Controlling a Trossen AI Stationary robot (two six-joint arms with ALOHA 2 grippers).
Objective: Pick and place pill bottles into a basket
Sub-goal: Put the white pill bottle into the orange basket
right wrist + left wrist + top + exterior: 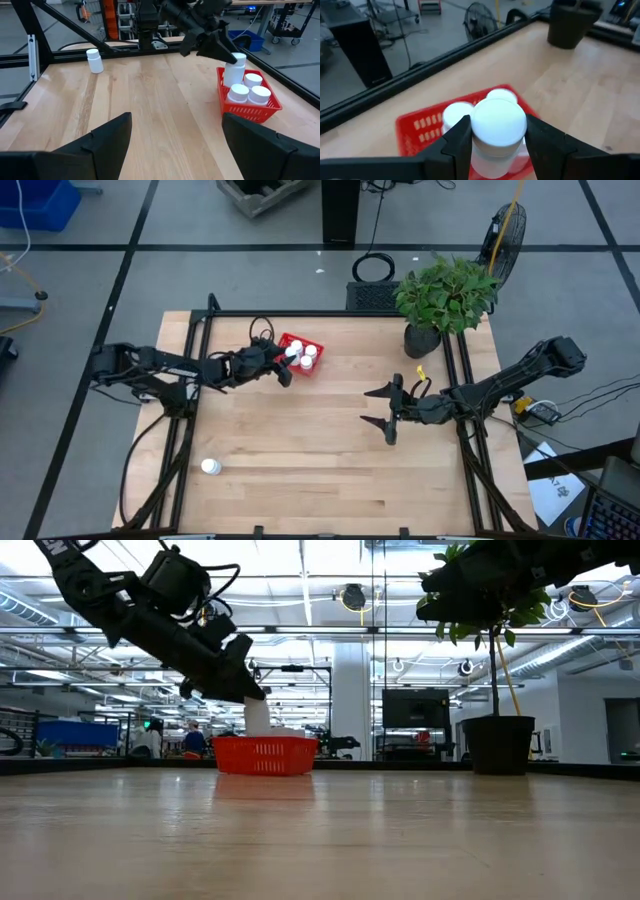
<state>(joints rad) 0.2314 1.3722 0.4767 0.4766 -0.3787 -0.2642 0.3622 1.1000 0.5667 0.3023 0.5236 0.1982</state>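
The surface (320, 450) is pale wood planking inside a black metal frame, set in a wide hall with a grey taped floor and bright ceiling lights. A leafy plant in a black pot (423, 339) stands at a far corner. The left hand (494, 145) grips a smooth white cylindrical bottle (497, 131) over the red meshed plastic basket (301, 356), which seems to hold three more. A fifth bottle (210, 467) stands alone near the left edge. The right hand (391, 410) hovers mid-surface, fingers spread.
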